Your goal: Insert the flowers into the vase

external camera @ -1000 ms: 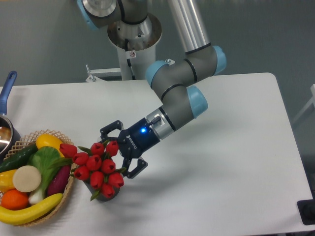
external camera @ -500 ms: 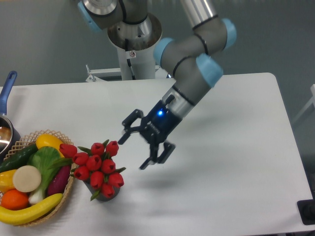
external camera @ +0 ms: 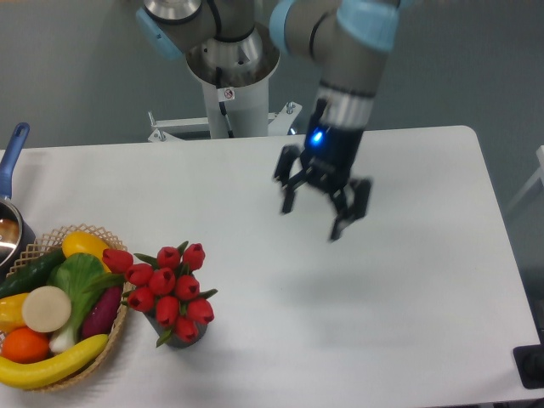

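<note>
The red tulip flowers (external camera: 166,285) stand upright with their stems down in the dark grey vase (external camera: 189,335), near the table's front left. Only a bit of the vase shows below the blooms. My gripper (external camera: 314,214) is open and empty. It hangs above the middle of the table, well to the right of the flowers and behind them, fingers pointing down.
A wicker basket (external camera: 115,325) with fruit and vegetables sits just left of the vase. A pot with a blue handle (external camera: 14,153) is at the far left edge. The arm's base (external camera: 229,85) stands behind the table.
My open gripper has pulled away from the flowers, rising and moving right and back over the table's middle. The flowers stay in the vase.
</note>
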